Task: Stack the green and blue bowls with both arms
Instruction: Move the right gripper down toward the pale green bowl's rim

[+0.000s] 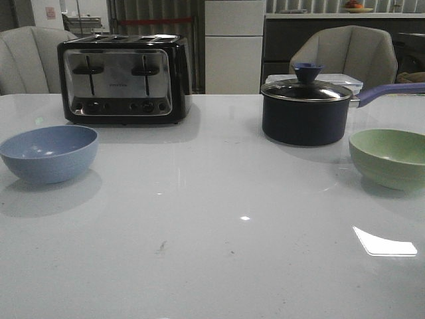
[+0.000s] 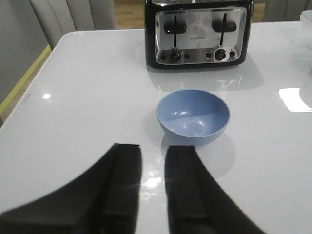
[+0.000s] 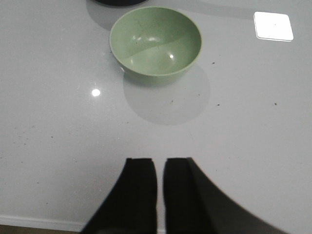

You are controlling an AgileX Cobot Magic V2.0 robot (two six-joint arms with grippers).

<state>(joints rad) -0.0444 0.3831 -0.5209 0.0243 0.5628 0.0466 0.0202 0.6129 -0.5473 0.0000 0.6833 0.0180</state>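
Note:
The dusty blue bowl (image 1: 50, 154) stands upright and empty on the white table at the left. In the left wrist view it (image 2: 193, 117) lies just ahead of my left gripper (image 2: 152, 146), a little to one side. That gripper is open a little and holds nothing, above the table. The sage green bowl (image 1: 389, 158) stands upright and empty at the right edge. In the right wrist view it (image 3: 155, 41) is well ahead of my right gripper (image 3: 160, 160), whose jaws are nearly together and empty. Neither gripper shows in the front view.
A black and chrome toaster (image 1: 124, 78) stands behind the blue bowl, also in the left wrist view (image 2: 197, 31). A dark navy lidded saucepan (image 1: 305, 111) with a purple handle (image 1: 392, 92) stands close to the green bowl. The table's near edge (image 3: 39, 222) lies under my right gripper.

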